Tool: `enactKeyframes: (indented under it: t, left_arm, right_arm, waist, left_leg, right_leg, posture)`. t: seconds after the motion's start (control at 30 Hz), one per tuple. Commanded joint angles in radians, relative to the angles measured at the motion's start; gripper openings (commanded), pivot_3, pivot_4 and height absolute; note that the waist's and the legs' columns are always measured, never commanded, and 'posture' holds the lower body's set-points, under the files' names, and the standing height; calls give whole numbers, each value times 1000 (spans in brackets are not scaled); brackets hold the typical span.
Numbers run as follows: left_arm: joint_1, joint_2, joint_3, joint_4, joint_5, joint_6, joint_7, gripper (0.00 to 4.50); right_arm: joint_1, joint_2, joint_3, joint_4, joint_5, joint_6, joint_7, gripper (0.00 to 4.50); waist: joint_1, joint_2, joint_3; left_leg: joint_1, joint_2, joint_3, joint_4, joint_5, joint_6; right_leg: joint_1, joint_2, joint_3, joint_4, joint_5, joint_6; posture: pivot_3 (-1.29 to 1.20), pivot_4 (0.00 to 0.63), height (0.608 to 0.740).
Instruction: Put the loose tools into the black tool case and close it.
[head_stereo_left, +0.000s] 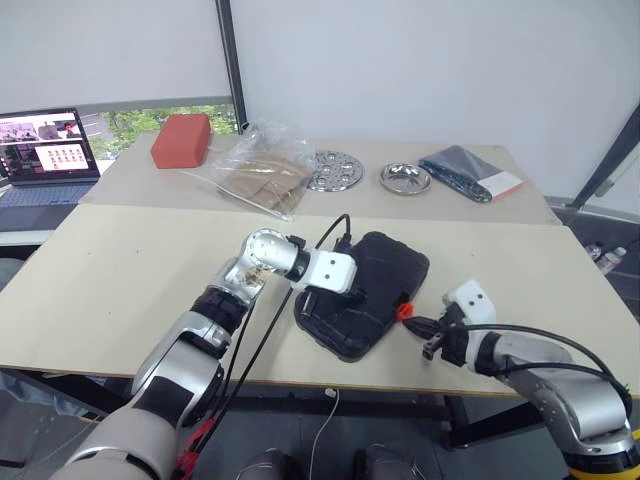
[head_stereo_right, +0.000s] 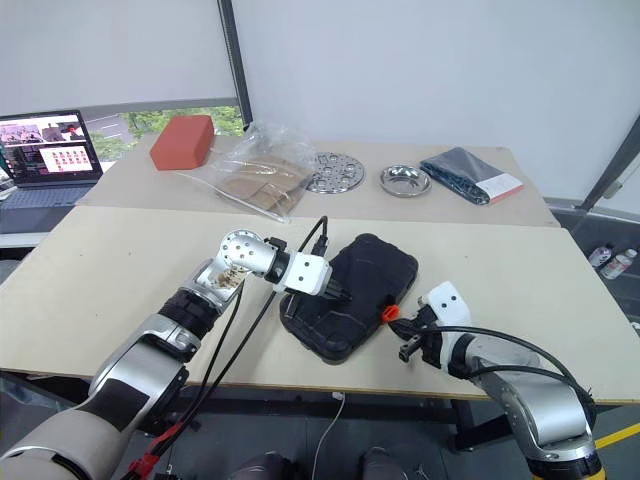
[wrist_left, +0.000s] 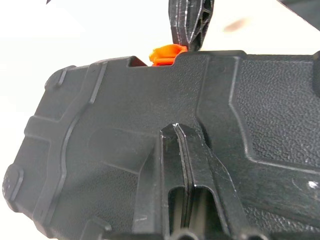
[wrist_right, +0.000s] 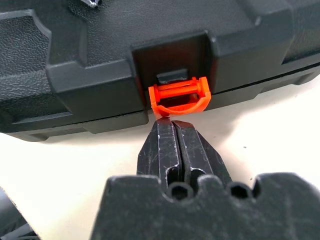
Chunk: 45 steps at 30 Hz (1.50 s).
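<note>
Case: the black ribbed plastic tool case lay closed at table centre.
Latch: its small orange latch hung unfastened at the case's 4 o'clock.
Left gripper: fingers pressed together, resting on the lid.
Right gripper: fingers pressed together, tips touching the latch.
Risk: the tips could slip off the latch, or push the case away.

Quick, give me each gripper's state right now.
Left gripper: shut, empty, fingertips on the lid of the black tool case.
Right gripper: shut, empty, tips at the orange latch.
</note>
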<state>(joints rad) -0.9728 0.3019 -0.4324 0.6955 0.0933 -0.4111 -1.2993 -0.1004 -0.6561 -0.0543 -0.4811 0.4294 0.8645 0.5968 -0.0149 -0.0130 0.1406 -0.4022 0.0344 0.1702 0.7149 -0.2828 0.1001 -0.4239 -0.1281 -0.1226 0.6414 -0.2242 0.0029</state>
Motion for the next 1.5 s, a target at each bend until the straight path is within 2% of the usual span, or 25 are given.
enactKeyframes:
  t: [0.03,0.2,0.47,0.63,0.97,1.2,1.33,1.4,1.43,1.47,1.5]
  left_arm:
    - [57,-3,-77,78,91,23,-2,31]
    - [45,-1,-70,103,98,29,19,31]
    - [33,-5,-70,131,97,21,26,31]
    - [37,-3,-72,136,94,13,19,31]
    - [53,-5,-82,139,96,5,18,31]
    - [57,-6,-75,139,101,6,21,31]
    - [58,23,-15,124,45,105,6,31]
    - [68,60,50,84,-24,221,-16,531]
    - [76,85,85,54,-57,277,-27,594]
    - [87,111,114,19,-85,331,-36,1008]
    - [103,150,145,-27,-117,392,-50,1213]
  right_arm:
    - [11,-29,-53,-59,30,-57,51,0]
    - [69,-52,-86,-29,16,-89,65,0]
    - [-52,19,17,98,-65,-170,18,0]
    - [-132,75,21,58,-31,-132,4,0]
    - [-180,69,26,5,-37,-103,-8,0]
    - [-168,73,60,31,-61,-113,-6,0]
    - [-130,38,-22,-26,-1,-68,10,0]
    - [-87,-1,-106,-67,67,-43,54,577]
    - [-62,-29,-148,-83,98,-40,88,733]
    - [-36,-60,-186,-94,123,-46,126,1097]
    - [-3,-102,-234,-101,152,-53,181,1332]
  waist:
    - [2,0,0]
    - [12,0,-2]
    - [13,1,-5]
    - [1,2,-5]
    - [-7,3,-6]
    - [15,5,-11]
    - [15,5,-11]
    - [13,5,-11]
    - [9,5,-11]
    - [0,5,-11]
    - [-5,5,-11]
  left_leg:
    - [0,0,0,0,0,0]
    - [1,0,-1,0,-1,2]
    - [3,0,-2,-2,-4,-3]
    - [2,1,-1,-2,-3,-4]
    - [1,1,-1,-4,-1,-3]
    - [1,1,-4,-6,-5,-3]
    - [1,0,-3,-6,-2,2]
    - [1,0,-3,-6,-3,2]
    - [0,0,-4,-6,-3,2]
    - [-2,0,-4,-6,-3,2]
    - [-3,0,-4,-6,-2,2]
  right_leg:
    - [0,0,0,0,0,0]
    - [2,-1,0,-2,0,1]
    - [2,-1,-1,-9,2,1]
    - [2,-1,-1,-9,3,0]
    - [1,0,-1,-9,4,0]
    - [1,-1,-1,-14,4,-1]
    - [1,-2,-2,-15,5,-3]
    - [1,-2,-2,-15,3,0]
    - [1,-2,-1,-14,3,1]
    - [1,-1,-1,-14,2,2]
    - [0,-1,-1,-13,2,2]
  posture:
    - [0,150,736]
    - [0,150,736]
    - [0,150,736]
    - [0,150,736]
    - [0,150,736]
    - [0,150,736]
    - [0,150,736]
    - [0,150,736]
    - [0,150,736]
    - [0,150,736]
    - [0,150,736]
